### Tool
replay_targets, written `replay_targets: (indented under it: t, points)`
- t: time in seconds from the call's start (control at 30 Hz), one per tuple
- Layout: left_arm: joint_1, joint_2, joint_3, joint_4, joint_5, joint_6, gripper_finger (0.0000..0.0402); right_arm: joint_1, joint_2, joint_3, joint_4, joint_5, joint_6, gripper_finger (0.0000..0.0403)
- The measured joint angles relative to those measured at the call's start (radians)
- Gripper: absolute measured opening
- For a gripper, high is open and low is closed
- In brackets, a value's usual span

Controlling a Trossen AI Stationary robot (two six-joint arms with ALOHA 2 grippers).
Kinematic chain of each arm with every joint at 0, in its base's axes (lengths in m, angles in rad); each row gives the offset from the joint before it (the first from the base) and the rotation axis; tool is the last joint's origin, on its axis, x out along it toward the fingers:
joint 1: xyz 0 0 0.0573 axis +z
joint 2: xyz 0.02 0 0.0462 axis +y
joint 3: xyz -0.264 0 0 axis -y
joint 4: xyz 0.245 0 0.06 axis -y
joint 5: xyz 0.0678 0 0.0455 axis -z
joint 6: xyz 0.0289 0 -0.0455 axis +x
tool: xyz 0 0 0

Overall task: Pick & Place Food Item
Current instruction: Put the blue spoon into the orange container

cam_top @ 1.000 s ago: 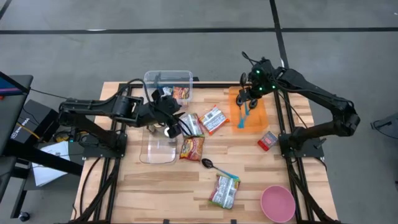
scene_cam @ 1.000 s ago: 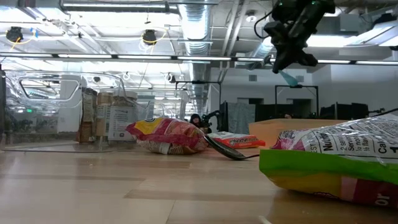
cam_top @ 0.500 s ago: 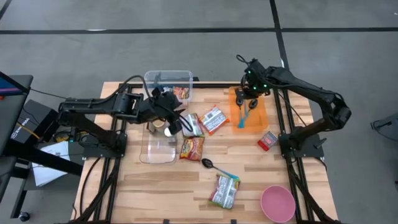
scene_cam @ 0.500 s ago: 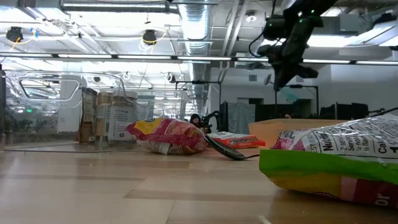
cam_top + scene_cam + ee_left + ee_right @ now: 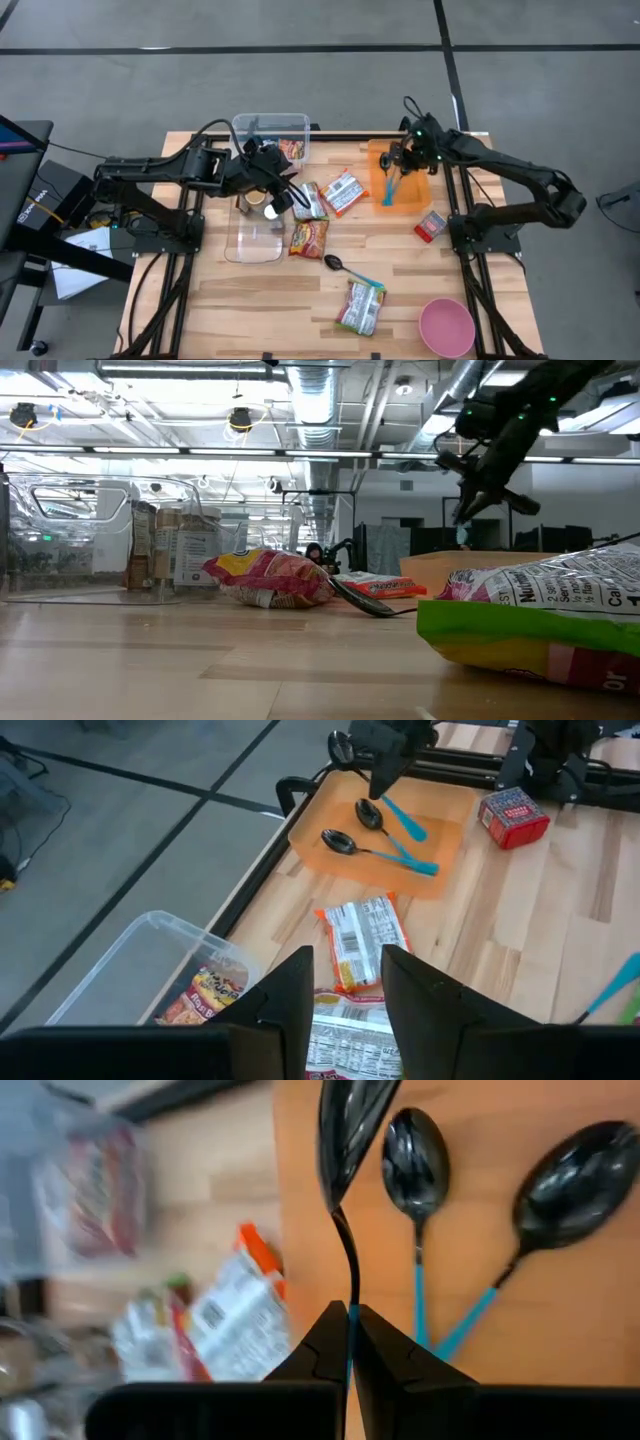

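Observation:
My right gripper point(image 5: 400, 160) hangs over the orange tray point(image 5: 410, 195) at the far right, shut on a black spoon point(image 5: 350, 1120) with a teal handle. Two more such spoons point(image 5: 415, 1170) lie in the tray. My left gripper point(image 5: 345, 985) hovers at mid-left, its fingers apart with nothing seen between them. A silver food packet point(image 5: 310, 200) lies just ahead of and below it. An orange packet point(image 5: 365, 940) lies flat on the table beyond. The clear bin point(image 5: 270, 130) at the far edge holds one packet point(image 5: 291, 150). My right gripper pinches the spoon's handle point(image 5: 350, 1312) between its two fingers, where the black stem meets the teal part. The fingers slant down from above and lie along the spoon. The bowl point(image 5: 352, 1125) sticks out past the fingertips over the tray; whether it touches the tray I cannot tell.
A red-yellow packet point(image 5: 308, 238), a loose spoon point(image 5: 340, 265) and a green packet point(image 5: 362, 305) lie mid-table. A clear bin stands at the left. A red box point(image 5: 430, 225) and a pink bowl point(image 5: 447, 327) sit on the right.
My right gripper has sunk toward the orange tray with the spoon and has rolled its wrist; it stays shut on the spoon.

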State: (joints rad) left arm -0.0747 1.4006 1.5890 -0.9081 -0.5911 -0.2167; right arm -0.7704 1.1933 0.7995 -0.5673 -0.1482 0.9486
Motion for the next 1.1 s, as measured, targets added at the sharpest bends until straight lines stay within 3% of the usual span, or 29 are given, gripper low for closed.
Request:
replay_targets:
  t: [0.13,0.7,1.1]
  points:
    - [0.018,0.0,0.0,0.0,0.0,0.019,0.0112,0.0,-0.022,-0.055,0.115,0.021,0.08,0.0]
    - [0.062,0.001,0.0,0.0,0.001,0.025,0.0112,-0.005,0.198,-0.057,0.129,0.023,0.048,0.0]
    - [0.062,0.001,0.0,0.0,0.001,0.018,0.0112,-0.011,0.247,-0.056,0.16,0.019,0.031,0.0001]
